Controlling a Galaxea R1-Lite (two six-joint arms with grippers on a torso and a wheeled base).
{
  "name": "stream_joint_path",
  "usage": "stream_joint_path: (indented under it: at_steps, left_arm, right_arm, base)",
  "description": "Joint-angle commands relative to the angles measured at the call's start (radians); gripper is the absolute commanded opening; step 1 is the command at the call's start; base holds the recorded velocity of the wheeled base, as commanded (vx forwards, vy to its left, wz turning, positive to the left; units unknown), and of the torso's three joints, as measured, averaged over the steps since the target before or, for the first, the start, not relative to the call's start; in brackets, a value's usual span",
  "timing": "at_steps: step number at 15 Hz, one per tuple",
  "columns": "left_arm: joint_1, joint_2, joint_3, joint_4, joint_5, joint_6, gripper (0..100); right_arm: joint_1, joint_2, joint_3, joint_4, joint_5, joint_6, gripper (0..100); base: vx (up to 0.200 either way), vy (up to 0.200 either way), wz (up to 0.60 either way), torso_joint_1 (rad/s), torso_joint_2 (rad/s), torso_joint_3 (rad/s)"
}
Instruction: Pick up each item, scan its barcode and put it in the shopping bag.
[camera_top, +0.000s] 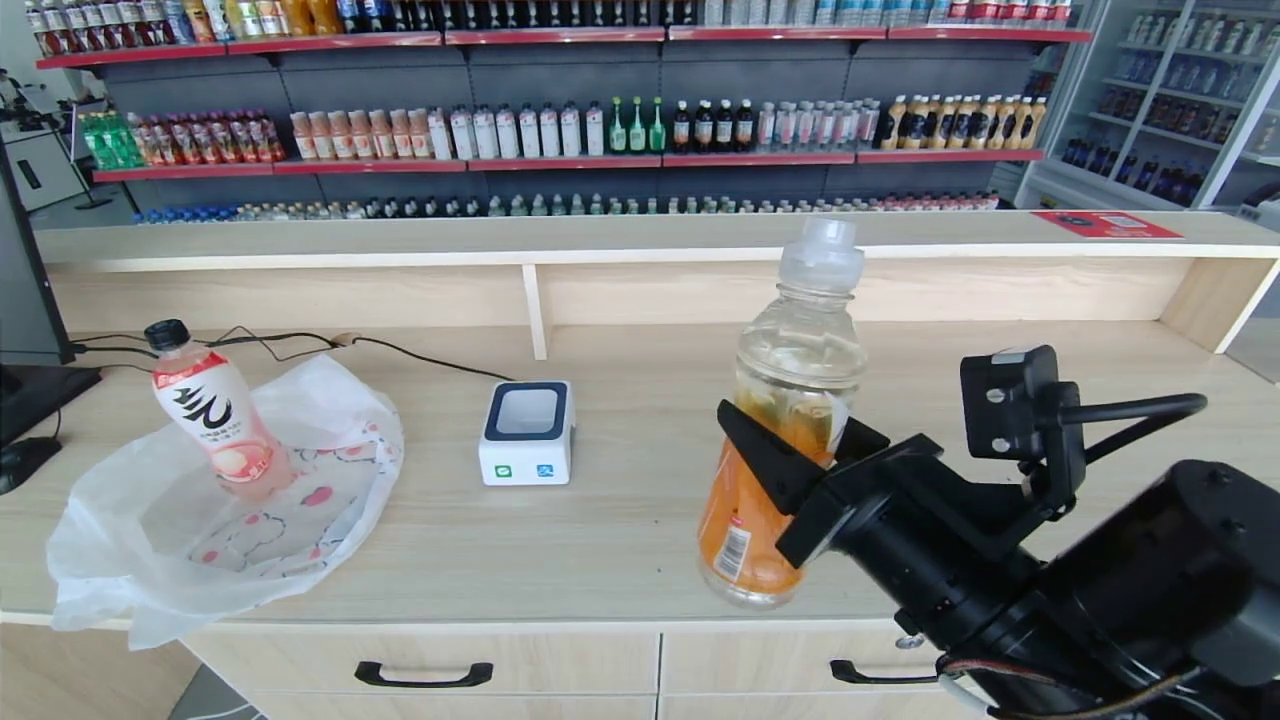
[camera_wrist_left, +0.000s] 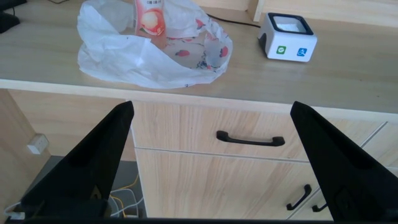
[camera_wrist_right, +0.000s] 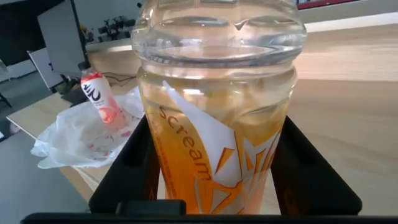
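An orange bottle (camera_top: 795, 350) is being pinched by the right gripper (camera_top: 800, 430), right of the scanner (camera_top: 527, 432); the left gripper (camera_wrist_left: 211, 109) is being held spread; a pink bottle (camera_top: 215, 410) is being cradled by the bag (camera_top: 330, 470).

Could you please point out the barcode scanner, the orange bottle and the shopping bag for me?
barcode scanner (camera_top: 527, 412): head view, on its top scanning window.
orange bottle (camera_top: 800, 372): head view, on its clear upper body.
shopping bag (camera_top: 140, 545): head view, on bare plastic at its near side.
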Motion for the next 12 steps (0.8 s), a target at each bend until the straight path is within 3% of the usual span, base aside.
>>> stream_joint_path:
  at_steps: [1,3,7,12]
  left_arm:
    - [0.0,0.0,0.0,0.0,0.0,-0.001,100]
    - [0.0,0.0,0.0,0.0,0.0,-0.002,100]
    - [0.0,0.0,0.0,0.0,0.0,-0.002,100]
    - [0.0,0.0,0.0,0.0,0.0,-0.002,100]
  right_arm:
    - [-0.04,0.005,-0.003,-0.002,-0.001,-0.029,0]
    - [-0.123,0.004,-0.022,-0.002,0.001,-0.123,0]
    - [-0.163,-0.004,0.007,-0.002,-0.001,-0.205,0]
    - [-0.249,0.019,-0.048,-0.002,-0.001,-0.216,0]
  base:
    - [0.0,0.0,0.0,0.0,0.0,0.0]
    - [0.0,0.0,0.0,0.0,0.0,0.0]
    - [0.0,0.0,0.0,0.0,0.0,0.0]
    - [0.0,0.0,0.0,0.0,0.0,0.0]
